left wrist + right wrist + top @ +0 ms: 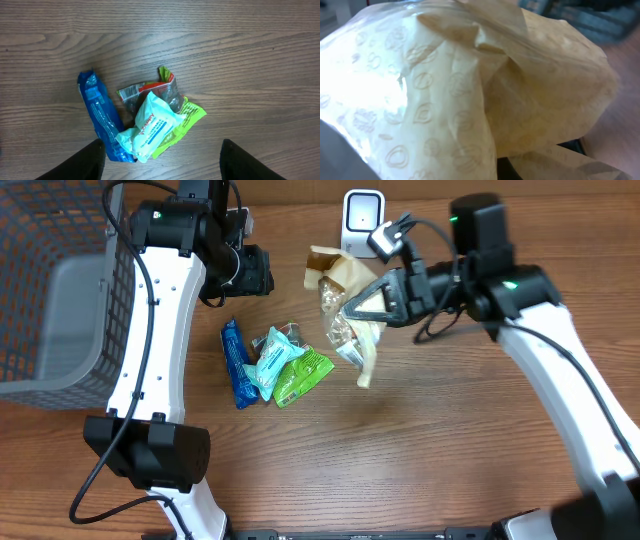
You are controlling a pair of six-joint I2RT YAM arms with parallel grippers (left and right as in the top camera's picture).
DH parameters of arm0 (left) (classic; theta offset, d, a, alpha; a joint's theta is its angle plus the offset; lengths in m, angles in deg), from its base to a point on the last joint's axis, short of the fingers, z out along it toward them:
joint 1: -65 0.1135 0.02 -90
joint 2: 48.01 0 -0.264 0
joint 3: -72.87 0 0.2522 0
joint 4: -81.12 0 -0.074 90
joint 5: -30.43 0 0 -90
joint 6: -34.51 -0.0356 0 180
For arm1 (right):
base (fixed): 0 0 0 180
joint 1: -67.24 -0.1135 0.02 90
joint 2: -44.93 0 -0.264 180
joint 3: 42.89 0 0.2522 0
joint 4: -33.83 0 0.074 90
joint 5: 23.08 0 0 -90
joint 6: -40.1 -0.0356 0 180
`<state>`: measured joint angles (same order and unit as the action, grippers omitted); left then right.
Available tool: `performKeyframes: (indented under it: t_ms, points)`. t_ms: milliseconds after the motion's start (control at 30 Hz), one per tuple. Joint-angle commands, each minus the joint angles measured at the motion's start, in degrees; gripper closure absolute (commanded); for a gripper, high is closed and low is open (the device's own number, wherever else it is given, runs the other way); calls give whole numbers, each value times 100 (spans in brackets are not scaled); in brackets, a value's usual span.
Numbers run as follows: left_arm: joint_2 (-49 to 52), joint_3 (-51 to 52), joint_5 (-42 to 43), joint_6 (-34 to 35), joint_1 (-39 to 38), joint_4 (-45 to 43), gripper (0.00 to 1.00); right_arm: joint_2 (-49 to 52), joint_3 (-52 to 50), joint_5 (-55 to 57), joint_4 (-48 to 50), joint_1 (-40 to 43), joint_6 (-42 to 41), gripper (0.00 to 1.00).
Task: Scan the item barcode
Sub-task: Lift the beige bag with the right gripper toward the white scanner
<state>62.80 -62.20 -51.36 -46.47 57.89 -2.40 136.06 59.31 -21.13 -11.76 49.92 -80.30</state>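
The item, a crinkled tan bag (352, 310) printed with faint round marks, hangs above the table just below the white scanner (362, 220). My right gripper (372, 302) is shut on the bag from the right. In the right wrist view the tan bag (470, 90) fills the picture and hides the jaws; no barcode shows. My left gripper (255, 272) is open and empty. It hovers over a pile: a blue pack (97, 112), a teal pack (150, 125), a green pack (187, 117) and a clear wrapper (137, 92) with a barcode strip.
A grey wire basket (60, 300) stands at the far left edge. The pile of packs (275, 365) lies left of centre on the wooden table (450, 440). The left arm's base (150, 450) is at the front left.
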Motion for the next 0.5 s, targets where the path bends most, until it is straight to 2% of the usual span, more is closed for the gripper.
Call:
performKeyframes:
  t_ms: [0,67,267,467]
  points:
    - [57,22,87,-2,-9,-15,35,-404,157,-188,245,15,-11,96]
    - [57,22,92,0,-9,-7,36,-492,157,-188,501,15,-149,96]
    - [57,22,221,-2,-9,4,37,-476,157,-186,1569,101,-1379,96]
    - [57,22,223,-2,-9,22,37,-411,157,-188,1668,476,-2490,96]
